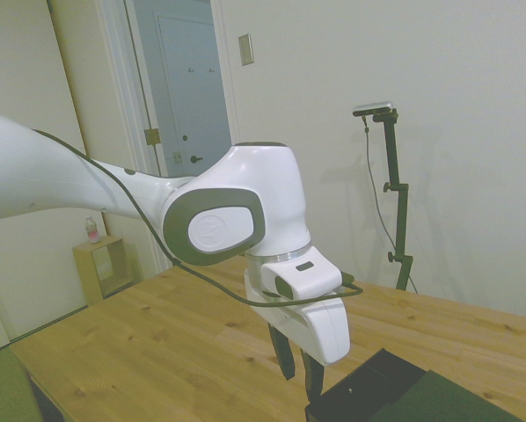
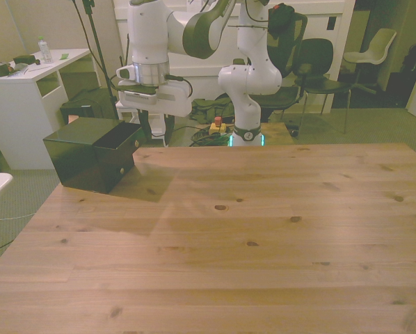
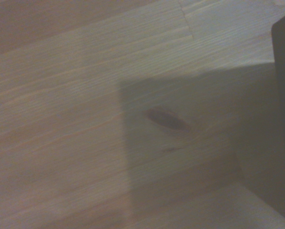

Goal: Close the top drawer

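The white arm reaches in over the wooden desk and carries the claw pointing downward. In the side view the two dark fingers hang below the white claw body with a visible gap between them and nothing held in that gap, so the claw is released. The fingertips stand just beside the near edge of the top drawer, well above the desk surface; contact with the drawer cannot be confirmed from this view. The top drawer is a matte black box with a small pale dot on its upper face, and it adjoins the dark green-black top of the drawer unit at the lower right of the side view. In the front view the drawer unit sits on the desk near its far corner at the front view's left, and the top drawer projects slightly from the unit's front face toward the front view's right, with a small pale knob on its front. The claw body hangs behind and above the unit in that view; its fingers are not clearly separable there. The wrist view shows wood grain with a dark knot, a broad shadow, and a black edge of the unit at one side.
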You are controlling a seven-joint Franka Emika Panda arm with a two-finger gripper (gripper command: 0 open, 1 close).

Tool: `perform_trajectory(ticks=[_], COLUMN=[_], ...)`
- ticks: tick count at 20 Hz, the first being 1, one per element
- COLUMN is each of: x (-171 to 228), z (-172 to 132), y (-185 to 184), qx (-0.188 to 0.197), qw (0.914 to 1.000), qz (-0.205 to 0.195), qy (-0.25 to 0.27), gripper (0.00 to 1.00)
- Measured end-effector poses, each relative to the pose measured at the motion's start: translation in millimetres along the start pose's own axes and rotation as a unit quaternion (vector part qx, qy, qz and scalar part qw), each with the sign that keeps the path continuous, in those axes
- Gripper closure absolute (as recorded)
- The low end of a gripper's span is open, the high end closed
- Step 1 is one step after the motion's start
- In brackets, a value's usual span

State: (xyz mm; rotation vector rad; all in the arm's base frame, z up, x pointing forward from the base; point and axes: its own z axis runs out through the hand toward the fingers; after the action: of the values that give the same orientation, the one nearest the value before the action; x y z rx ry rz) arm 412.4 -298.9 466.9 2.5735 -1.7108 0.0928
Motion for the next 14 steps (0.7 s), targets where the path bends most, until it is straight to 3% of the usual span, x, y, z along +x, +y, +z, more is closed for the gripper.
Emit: perform_trajectory(ticks=[14], x=[16.9], z=[-0.5], y=[28.3], qx=[-0.001], qw=[1.0000], qz=[0.005], qy=[-0.002], gripper=[1.00])
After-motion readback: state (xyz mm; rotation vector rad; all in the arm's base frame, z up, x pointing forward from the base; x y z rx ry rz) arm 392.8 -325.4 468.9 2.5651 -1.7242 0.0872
